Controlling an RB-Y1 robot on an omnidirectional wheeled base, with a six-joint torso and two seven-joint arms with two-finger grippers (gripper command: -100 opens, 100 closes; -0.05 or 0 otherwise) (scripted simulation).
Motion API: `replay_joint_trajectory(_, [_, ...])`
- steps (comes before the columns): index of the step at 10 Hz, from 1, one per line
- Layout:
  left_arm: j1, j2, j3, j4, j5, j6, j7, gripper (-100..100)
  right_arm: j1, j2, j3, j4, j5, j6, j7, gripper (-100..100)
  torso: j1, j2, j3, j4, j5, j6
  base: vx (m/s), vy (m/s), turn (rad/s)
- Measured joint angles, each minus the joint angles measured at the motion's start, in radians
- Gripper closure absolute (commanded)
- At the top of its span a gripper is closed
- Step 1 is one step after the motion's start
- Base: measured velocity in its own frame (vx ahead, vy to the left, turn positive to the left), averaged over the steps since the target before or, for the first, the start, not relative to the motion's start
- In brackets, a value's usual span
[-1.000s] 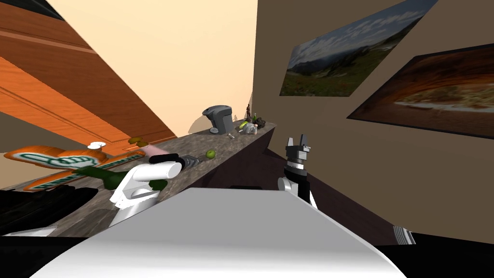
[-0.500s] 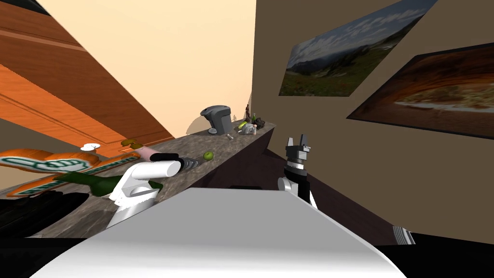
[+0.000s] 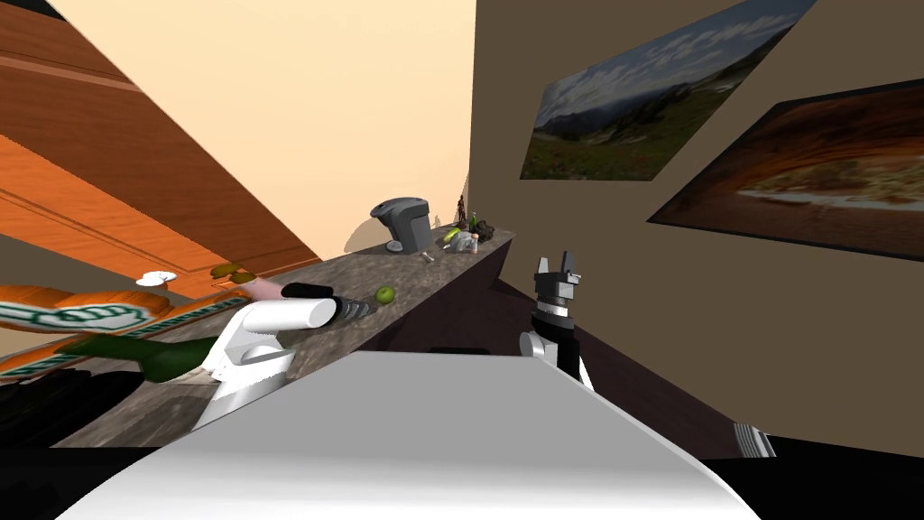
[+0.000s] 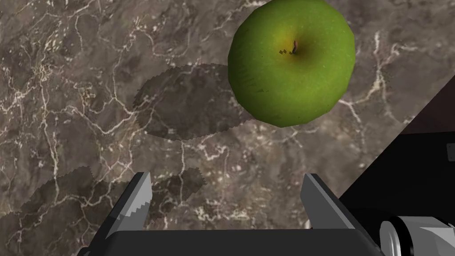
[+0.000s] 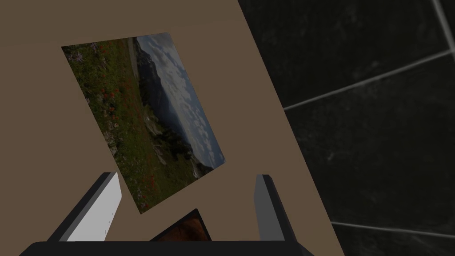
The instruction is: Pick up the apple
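Green apple [image 4: 291, 62] lies beyond left end effector [image 4: 226, 178].

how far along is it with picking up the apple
Done: the left gripper is open over the marbled counter, near the green apple. In hand: lining up; the apple sits beyond the fingertips, untouched, not between them. Left: advance over it, close, lift. The right gripper hangs open off to the side.
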State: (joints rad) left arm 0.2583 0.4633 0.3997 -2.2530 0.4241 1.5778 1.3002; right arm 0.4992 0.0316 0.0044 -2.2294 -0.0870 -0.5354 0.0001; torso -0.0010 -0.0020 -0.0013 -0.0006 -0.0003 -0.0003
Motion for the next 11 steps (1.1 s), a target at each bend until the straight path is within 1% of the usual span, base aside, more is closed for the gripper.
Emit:
replay_joint_trajectory(3, [-0.021,0.011,0.006,0.007,0.016,0.081,0.034,-100,0.0,0.0,0.0,0.0,0.0,0.0,0.0,0,-0.001,-0.001,0.0,0.0,0.0,0.0,0.044,-0.024,-0.018])
replay_joint_trajectory(6, [-0.035,0.019,0.013,0.013,0.03,0.152,0.057,-100,0.0,0.0,0.0,0.0,0.0,0.0,0.0,0,0.0,0.0,0.0,0.0,0.0,0.0,0.045,-0.019,-0.021])
replay_joint_trajectory(10, [-0.069,0.032,0.022,0.028,0.052,0.253,0.088,-100,0.0,0.0,0.0,0.0,0.0,0.0,0.0,0,0.0,-0.004,-0.002,-0.001,0.0,0.0,0.078,-0.017,-0.033])
replay_joint_trajectory(11, [-0.069,0.032,0.022,0.028,0.052,0.257,0.09,0,0.0,0.0,0.0,0.0,0.0,0.0,0.0,0,0.001,-0.002,-0.001,-0.001,0.0,0.0,0.008,-0.001,0.001])
